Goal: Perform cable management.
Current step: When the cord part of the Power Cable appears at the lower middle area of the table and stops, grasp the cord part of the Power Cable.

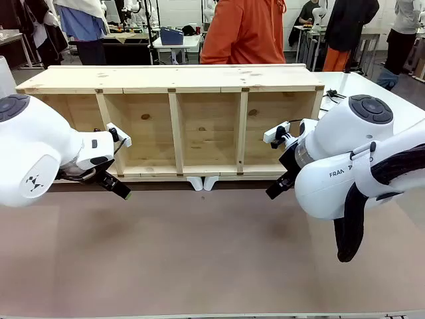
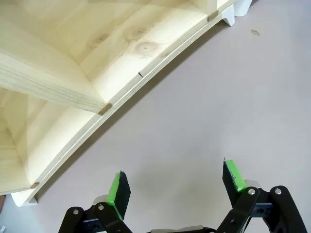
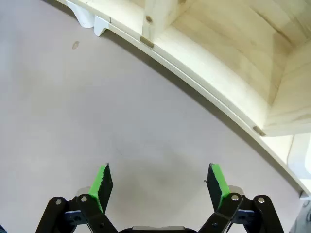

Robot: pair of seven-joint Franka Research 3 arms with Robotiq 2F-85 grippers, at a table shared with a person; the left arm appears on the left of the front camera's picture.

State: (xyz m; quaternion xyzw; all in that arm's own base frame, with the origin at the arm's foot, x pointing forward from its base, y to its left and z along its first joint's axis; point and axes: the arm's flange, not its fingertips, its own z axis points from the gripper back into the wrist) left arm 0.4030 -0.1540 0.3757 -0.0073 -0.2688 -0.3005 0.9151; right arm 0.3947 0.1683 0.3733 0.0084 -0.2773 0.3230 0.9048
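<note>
Broadly, the front view shows a matte grey-brown mat (image 1: 199, 259) covering the near part of the table, and behind it a long pale pine shelf unit (image 1: 176, 126) lying with four open compartments facing the robot, on two small white plastic feet (image 1: 202, 183). A person in an orange top (image 1: 242, 30) stands at the far side, with other tables in the room beyond. The thin black cable (image 1: 334, 95) lies on the white table top (image 1: 372, 85) just past the shelf's right end, well apart from both arms. The left gripper (image 1: 118, 189) hangs near the shelf's left lower edge and the right gripper (image 1: 275, 190) near its right lower edge, with the whole mat between them bare. In the left wrist view, the shelf's bottom board runs diagonally across the upper left, and open mat lies below; the green pads (image 2: 118, 189) stand wide apart, holding and touching nothing. In the right wrist view, the shelf edge sweeps from upper left to lower right over bare mat, and the fingers (image 3: 217, 180) are likewise spread wide and empty.
</note>
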